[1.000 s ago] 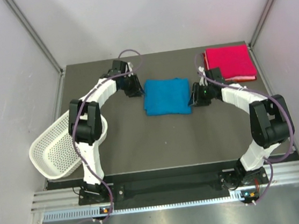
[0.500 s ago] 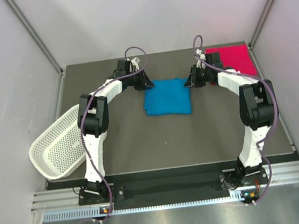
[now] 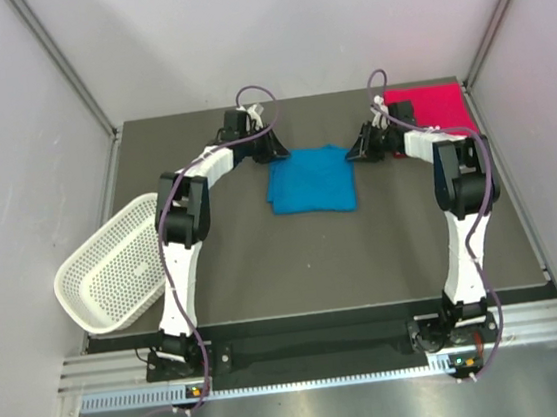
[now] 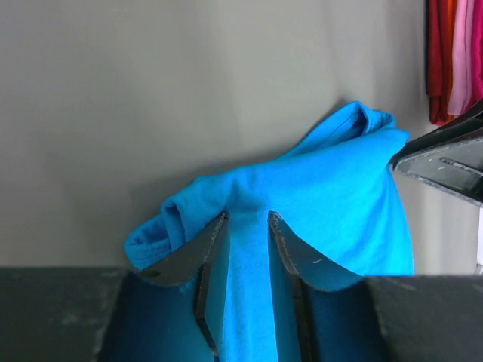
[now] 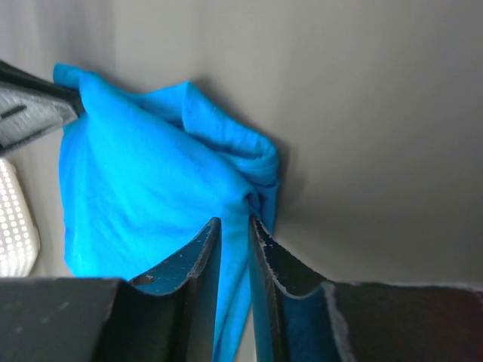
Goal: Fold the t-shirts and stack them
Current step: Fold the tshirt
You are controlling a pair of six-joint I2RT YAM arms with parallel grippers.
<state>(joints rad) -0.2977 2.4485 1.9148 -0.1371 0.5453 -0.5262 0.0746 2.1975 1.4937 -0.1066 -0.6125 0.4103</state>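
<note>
The white mesh plastic basket (image 3: 115,272) is sitting well left of the folded bright blue cloth t-shirt (image 3: 311,183). The left gripper (image 4: 247,215), having closed in, is now part open at that shirt's far-left corner. The right gripper (image 5: 234,220), up from its right side, is slightly open at the far-right corner (cloth bunching at both). The folded pink-red t-shirt (image 3: 438,108) is lying beyond the blue one's right, so carrying it there for stacking seems next.

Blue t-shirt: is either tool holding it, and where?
Neither tool is holding the bright blue cloth t-shirt: left tool is part open at its far-left corner, right tool at its far-right corner.
</note>
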